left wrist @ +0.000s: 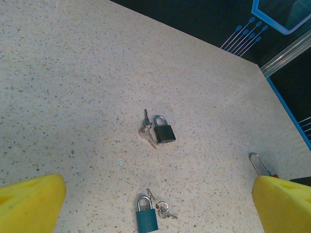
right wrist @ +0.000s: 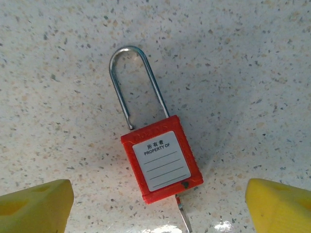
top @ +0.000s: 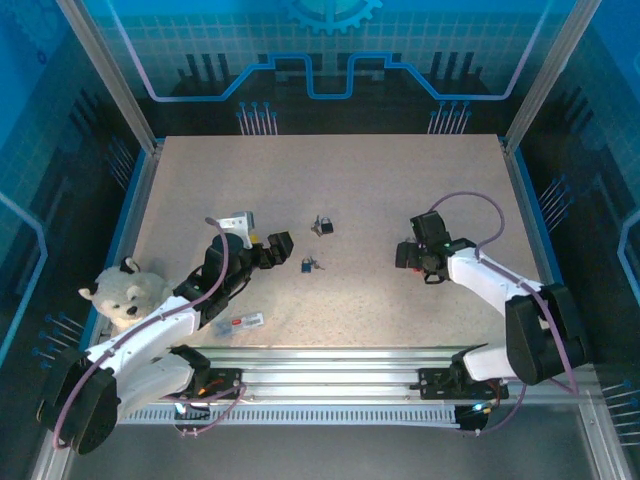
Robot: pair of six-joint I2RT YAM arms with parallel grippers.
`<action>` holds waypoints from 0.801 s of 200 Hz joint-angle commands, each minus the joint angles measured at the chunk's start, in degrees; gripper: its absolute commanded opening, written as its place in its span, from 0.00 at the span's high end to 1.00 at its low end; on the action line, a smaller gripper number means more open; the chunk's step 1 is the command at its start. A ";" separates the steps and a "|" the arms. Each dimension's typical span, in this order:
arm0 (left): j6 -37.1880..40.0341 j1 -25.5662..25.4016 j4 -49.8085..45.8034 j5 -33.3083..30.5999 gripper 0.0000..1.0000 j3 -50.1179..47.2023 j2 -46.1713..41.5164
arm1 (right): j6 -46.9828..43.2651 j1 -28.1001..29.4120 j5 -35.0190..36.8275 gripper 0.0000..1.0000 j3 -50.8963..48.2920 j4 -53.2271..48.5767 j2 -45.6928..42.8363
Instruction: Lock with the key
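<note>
Red plastic padlock (right wrist: 163,162) with long steel shackle, flat on speckled tabletop (top: 400,180), between right gripper (right wrist: 156,206) with yellow fingers (right wrist: 34,204) wide apart, key (right wrist: 183,216) at its base, left gripper (left wrist: 155,206) spread wide, facing black padlock (left wrist: 164,132) and blue padlock (left wrist: 146,219), white teddy bear (top: 125,295) beside left arm.

Speckled worktop (top: 350,180). Near centre, black padlock (left wrist: 164,131) beside keys (left wrist: 147,131); at its 7 o'clock, blue padlock (left wrist: 145,217). At 3 o'clock, red padlock (right wrist: 163,162) flat; at 8 o'clock, plush bear (top: 125,295).

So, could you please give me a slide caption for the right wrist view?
Red padlock flat on the speckled table, shackle popped open, key in its base.
</note>
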 commanded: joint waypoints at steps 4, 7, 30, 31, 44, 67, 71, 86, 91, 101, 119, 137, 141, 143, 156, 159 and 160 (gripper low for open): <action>-0.10 0.25 -0.35 0.84 0.01 0.98 0.26 | -0.45 -1.00 -0.22 0.12 1.33 -0.18 1.93; -0.04 0.24 -0.33 0.84 0.01 0.97 0.33 | -0.51 -0.98 -0.26 0.12 1.33 -0.10 2.13; -0.04 0.23 -0.24 1.01 0.01 1.06 0.69 | -0.48 -1.09 -0.09 0.13 1.64 0.21 3.30; -0.04 0.28 -0.22 1.06 0.01 1.06 0.70 | -0.46 -1.15 -0.09 0.13 1.62 0.24 3.33; -0.01 0.24 -0.12 1.28 0.01 1.17 0.93 | -0.52 -1.19 -0.24 0.13 1.85 0.27 3.94; -0.16 0.28 -0.08 1.37 0.01 1.23 1.23 | -0.62 -1.22 -0.52 0.14 2.23 0.58 4.97; -0.15 0.26 -0.08 1.37 0.01 1.28 1.27 | -0.60 -1.24 -0.58 0.15 2.36 0.58 5.09; -0.17 0.20 -0.03 1.46 0.01 1.23 1.27 | -0.79 -1.30 -0.74 0.17 2.81 0.53 5.61; -0.21 0.24 -0.04 1.43 0.01 1.27 1.22 | -0.80 -1.26 -0.75 0.17 2.91 0.47 5.79; -0.15 0.21 -0.08 1.46 0.01 1.23 1.24 | -0.85 -1.39 -0.55 0.18 3.21 0.62 6.12; -0.20 0.26 -0.06 1.52 0.01 1.23 1.32 | -0.97 -1.43 -0.44 0.19 3.70 0.62 6.89; -0.13 0.27 -0.03 1.54 0.01 1.23 1.32 | -0.98 -1.56 -0.44 0.20 4.27 0.36 7.70; -0.19 0.24 -0.05 1.54 0.01 1.23 1.32 | -0.96 -1.57 -0.44 0.20 4.28 0.36 7.79; -0.18 0.24 -0.01 1.54 0.01 1.23 1.32 | -0.99 -1.57 -0.44 0.20 4.27 0.36 7.91; -0.20 0.25 0.06 1.63 0.01 1.23 1.49 | -1.15 -1.65 -0.62 0.22 4.56 0.36 8.25; -0.20 0.24 0.12 1.70 0.01 1.23 1.56 | -1.15 -1.60 -0.66 0.22 4.57 0.36 8.34; -0.16 0.24 0.14 1.71 0.01 1.23 1.58 | -1.15 -1.63 -0.69 0.23 4.58 0.36 8.35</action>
